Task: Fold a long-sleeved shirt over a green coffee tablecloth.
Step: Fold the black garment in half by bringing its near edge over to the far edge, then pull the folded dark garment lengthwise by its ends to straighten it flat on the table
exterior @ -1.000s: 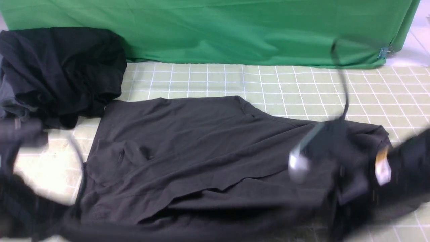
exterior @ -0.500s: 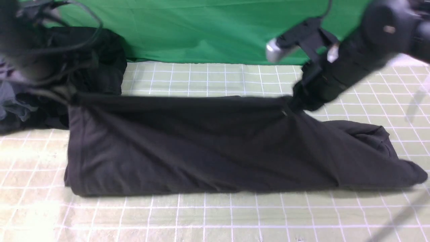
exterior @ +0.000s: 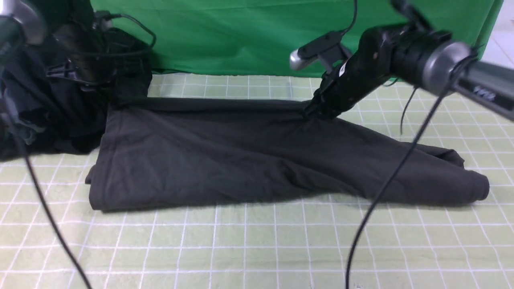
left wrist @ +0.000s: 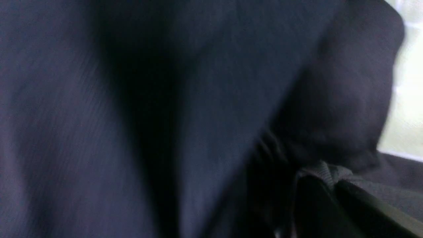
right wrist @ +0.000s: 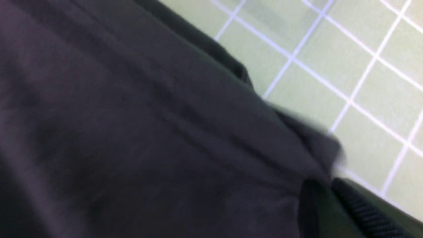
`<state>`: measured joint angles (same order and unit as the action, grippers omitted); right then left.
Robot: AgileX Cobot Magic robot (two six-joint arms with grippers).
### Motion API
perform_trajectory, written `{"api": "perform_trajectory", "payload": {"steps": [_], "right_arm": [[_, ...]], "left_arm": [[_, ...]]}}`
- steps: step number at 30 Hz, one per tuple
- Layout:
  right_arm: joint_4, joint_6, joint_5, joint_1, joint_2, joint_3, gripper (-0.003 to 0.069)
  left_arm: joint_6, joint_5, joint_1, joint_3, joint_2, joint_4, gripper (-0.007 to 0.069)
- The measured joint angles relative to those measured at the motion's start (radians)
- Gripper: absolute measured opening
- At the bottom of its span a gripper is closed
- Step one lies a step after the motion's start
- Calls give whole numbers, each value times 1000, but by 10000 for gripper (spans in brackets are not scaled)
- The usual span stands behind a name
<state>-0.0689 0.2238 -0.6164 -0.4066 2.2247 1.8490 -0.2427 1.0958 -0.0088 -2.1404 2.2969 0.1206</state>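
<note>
Long-sleeved shirt [exterior: 241,160] lay doubled over on the green coffee tablecloth [exterior: 257,249], its long axis running left to right across the worktop.

Both my hands sat on its far edge. The left hand [left wrist: 325,181] was clamped on the far-left corner, right beside the black clothing heap [exterior: 48,100]. The right hand [exterior: 315,112] touched the edge right of centre, but I could not tell whether it pinched the cloth. The narrower loose end tapered off to the right, nearer the right hand, so I judged a crosswise fold should start there.
</note>
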Motion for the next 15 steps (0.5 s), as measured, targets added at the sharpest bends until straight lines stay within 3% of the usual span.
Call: {"api": "perform_trajectory", "payload": {"steps": [5, 8, 9, 12, 15], "right_arm": [[2, -20, 42, 0, 30, 2, 174], [3, -20, 25, 0, 31, 11, 297], [3, -20, 17, 0, 27, 13, 301], [8, -20, -78, 0, -22, 45, 317], [54, -20, -192, 1, -119, 85, 273]], "left_arm": [[4, -23, 0, -13, 29, 8, 82], [0, -41, 1, -40, 34, 39, 219], [-2, -40, 1, -44, 34, 44, 227], [-13, 15, 1, -131, 32, 82, 355], [4, 93, 2, -232, 12, 70, 449]]}}
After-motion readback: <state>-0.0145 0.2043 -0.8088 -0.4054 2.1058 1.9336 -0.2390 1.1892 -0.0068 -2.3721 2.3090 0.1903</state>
